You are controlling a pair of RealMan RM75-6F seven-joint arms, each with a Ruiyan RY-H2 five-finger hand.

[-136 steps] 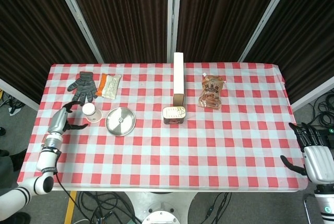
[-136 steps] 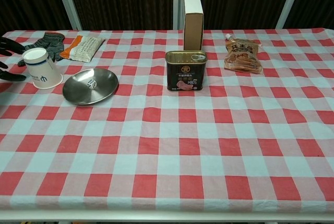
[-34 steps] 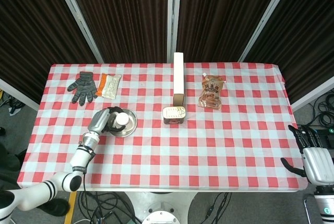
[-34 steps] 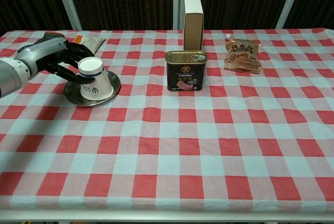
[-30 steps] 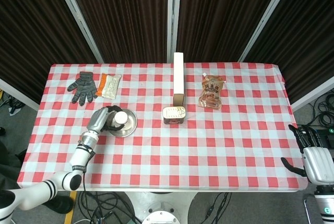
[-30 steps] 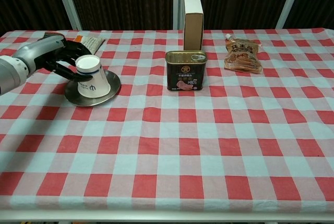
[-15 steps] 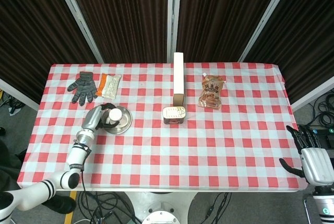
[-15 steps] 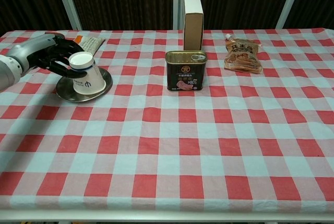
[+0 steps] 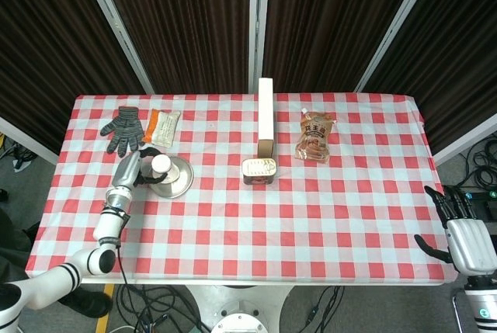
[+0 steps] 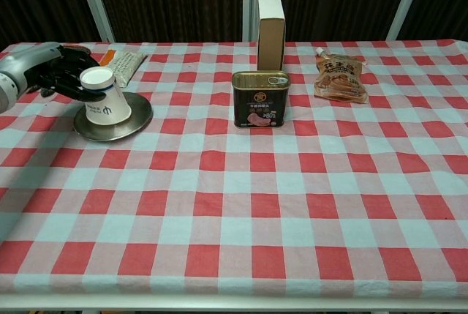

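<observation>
Staged robot test bay rather than a home. Checkered tablecloth (image 9: 311,216) backed by dark curtain panels (image 9: 178,22) in metal frames; loose cables (image 9: 155,302) on bare floor beneath.

Robot hand (image 10: 55,70) dragged cup (image 10: 102,96) and plate (image 10: 113,125) leftward.

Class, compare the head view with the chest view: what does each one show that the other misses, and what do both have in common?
Only the head view shows the right hand off the table's right edge, and all of the striped glove. Only the chest view shows the printing on the tin's front. Both show the left hand holding the upside-down paper cup on the metal dish, plus the upright box and pouch.
</observation>
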